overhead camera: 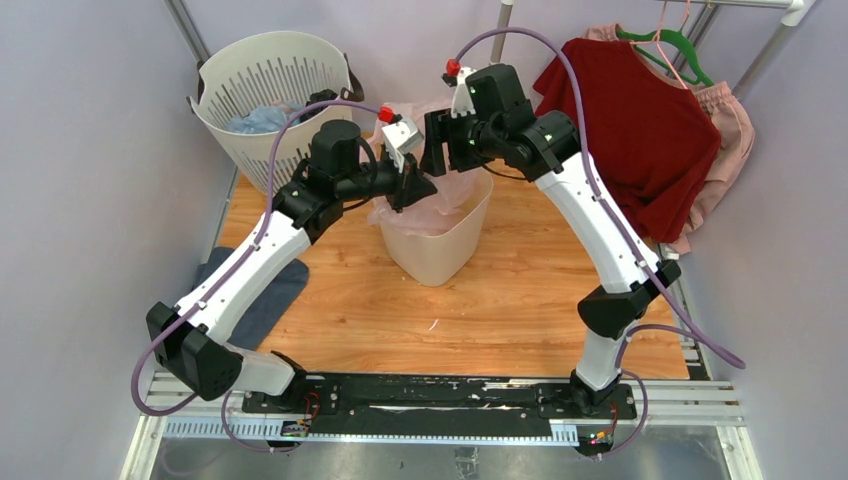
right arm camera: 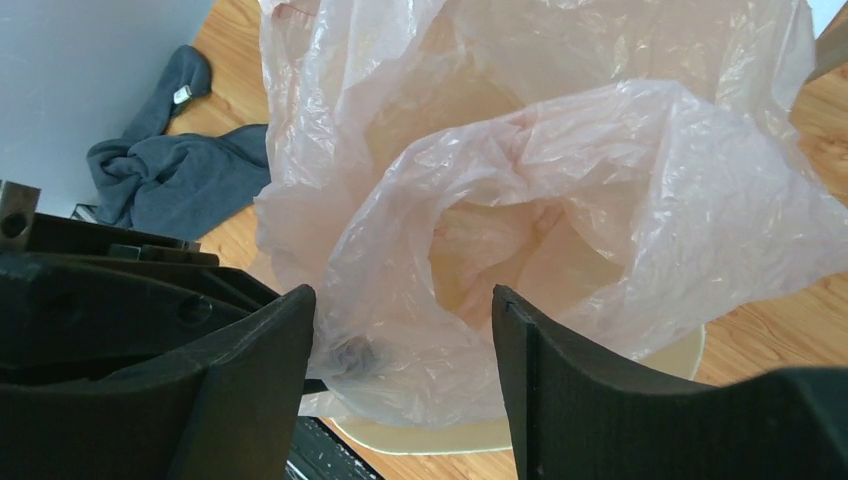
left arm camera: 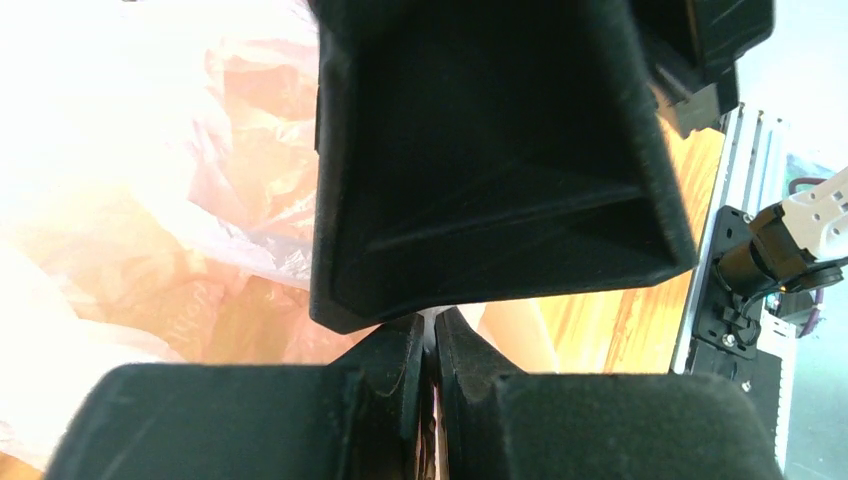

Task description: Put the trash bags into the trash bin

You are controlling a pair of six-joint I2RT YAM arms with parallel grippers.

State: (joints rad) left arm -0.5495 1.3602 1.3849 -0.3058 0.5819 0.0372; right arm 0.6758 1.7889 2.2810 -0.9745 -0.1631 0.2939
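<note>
The cream trash bin [overhead camera: 440, 245] stands mid-table. The pale-pink trash bag [overhead camera: 447, 190] sits in its mouth, puffed up above the rim. My left gripper [overhead camera: 415, 187] is at the bin's left rim, shut on a thin edge of the bag; in the left wrist view [left arm camera: 430, 335] a sliver of film shows between its fingers, with the bag [left arm camera: 230, 200] to the left. My right gripper [overhead camera: 436, 150] hovers open just behind and above it. In the right wrist view [right arm camera: 400, 300] its jaws stand wide around a fold of the bag [right arm camera: 560, 200], above the bin rim [right arm camera: 450, 437].
A white slotted basket [overhead camera: 265, 80] with blue cloth stands back left. A red shirt [overhead camera: 640, 120] and a pink garment [overhead camera: 728, 130] hang back right. A blue-grey cloth [overhead camera: 262, 300] lies left of the bin, also in the right wrist view [right arm camera: 170, 185].
</note>
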